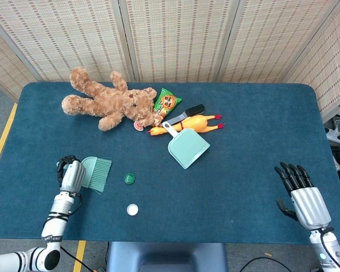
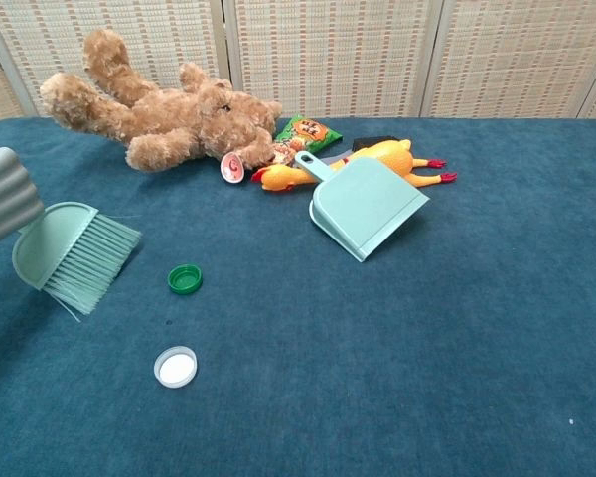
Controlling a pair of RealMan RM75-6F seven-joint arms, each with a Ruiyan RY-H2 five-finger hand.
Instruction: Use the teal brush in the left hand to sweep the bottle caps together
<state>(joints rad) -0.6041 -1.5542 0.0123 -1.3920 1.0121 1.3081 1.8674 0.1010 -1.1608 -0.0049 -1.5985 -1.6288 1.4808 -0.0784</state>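
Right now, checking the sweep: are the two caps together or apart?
Apart. The green cap and white cap lie separated by bare cloth, untouched by the brush.

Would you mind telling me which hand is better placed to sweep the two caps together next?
The left hand. It holds the brush, whose bristles face the green cap close by, with the white cap just nearer the robot. The right hand is empty at the table's far right edge.
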